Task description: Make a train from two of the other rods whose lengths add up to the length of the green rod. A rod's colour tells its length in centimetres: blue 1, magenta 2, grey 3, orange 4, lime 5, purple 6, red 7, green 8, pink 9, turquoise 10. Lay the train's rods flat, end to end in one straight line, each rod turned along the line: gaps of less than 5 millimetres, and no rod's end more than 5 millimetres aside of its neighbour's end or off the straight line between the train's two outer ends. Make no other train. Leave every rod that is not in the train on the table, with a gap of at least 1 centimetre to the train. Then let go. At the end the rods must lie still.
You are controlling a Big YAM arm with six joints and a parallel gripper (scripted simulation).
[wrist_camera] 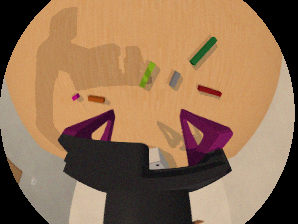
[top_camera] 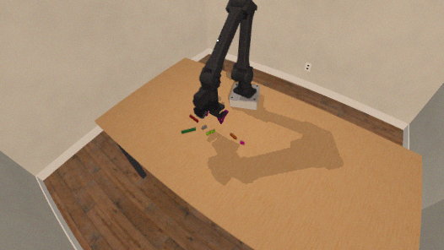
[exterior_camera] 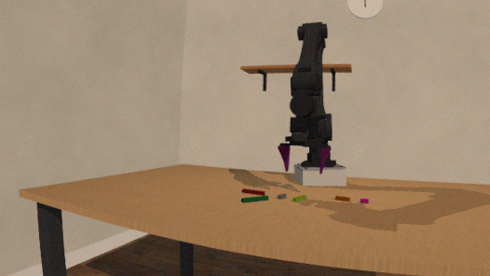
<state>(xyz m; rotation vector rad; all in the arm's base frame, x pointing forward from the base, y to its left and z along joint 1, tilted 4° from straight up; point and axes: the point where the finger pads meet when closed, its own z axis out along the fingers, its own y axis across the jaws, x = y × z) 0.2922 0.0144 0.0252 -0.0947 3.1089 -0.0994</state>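
Observation:
The green rod lies flat on the table. The red rod lies near it, not parallel to it. The short grey rod lies between the green and lime rods. The lime rod lies beside the grey one with a clear gap. The orange rod lies apart, with the magenta rod a small gap beyond its end. My gripper is open and empty, high above the table.
The arm's pale base block stands on the table behind the rods. The arm's shadow falls across the table and over part of the lime rod. A wall shelf hangs behind the arm.

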